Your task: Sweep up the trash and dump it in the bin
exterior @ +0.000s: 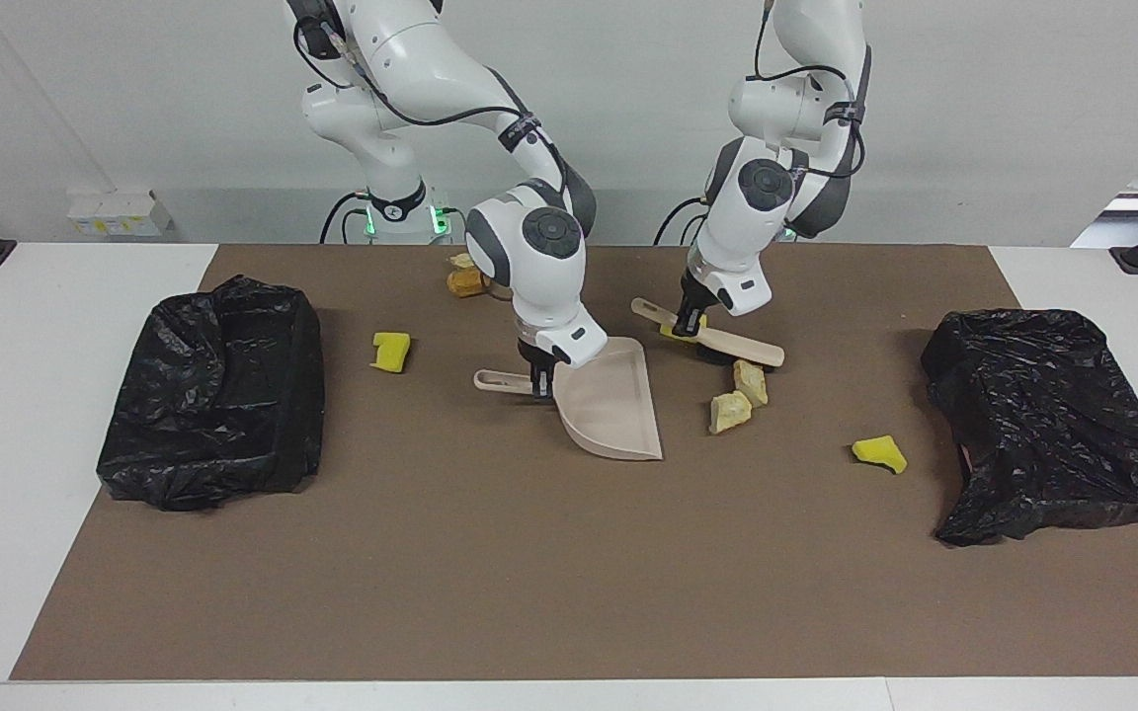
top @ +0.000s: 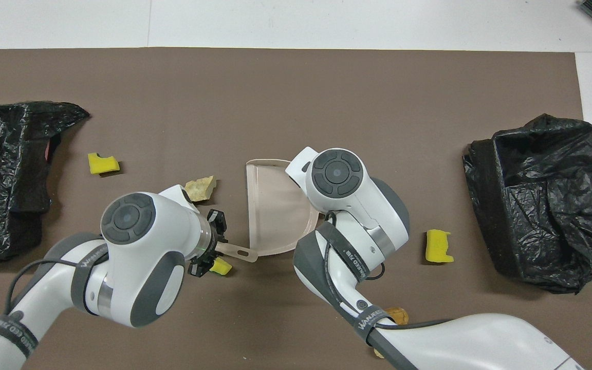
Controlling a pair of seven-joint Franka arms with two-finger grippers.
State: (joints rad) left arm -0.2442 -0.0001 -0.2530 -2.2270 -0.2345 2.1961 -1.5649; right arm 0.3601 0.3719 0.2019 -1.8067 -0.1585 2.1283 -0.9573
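My right gripper (exterior: pixel 541 380) is shut on the handle of the beige dustpan (exterior: pixel 613 405), which rests on the brown mat (exterior: pixel 529 573) with its open edge toward the left arm's end. My left gripper (exterior: pixel 690 324) is shut on the beige brush (exterior: pixel 737 343), low over the mat beside the dustpan. Two beige chunks (exterior: pixel 750 380) (exterior: pixel 730 411) lie just off the brush. A yellow piece (exterior: pixel 670 331) lies under the brush handle. Yellow sponges lie toward each end (exterior: pixel 391 351) (exterior: pixel 880 452). Orange-brown chunks (exterior: pixel 465 279) lie near the right arm's base.
A black-bagged open bin (exterior: pixel 213 395) stands at the right arm's end of the mat, and also shows in the overhead view (top: pixel 537 200). A second black bag (exterior: pixel 1053 425) lies at the left arm's end. White table (exterior: pixel 16 395) borders the mat.
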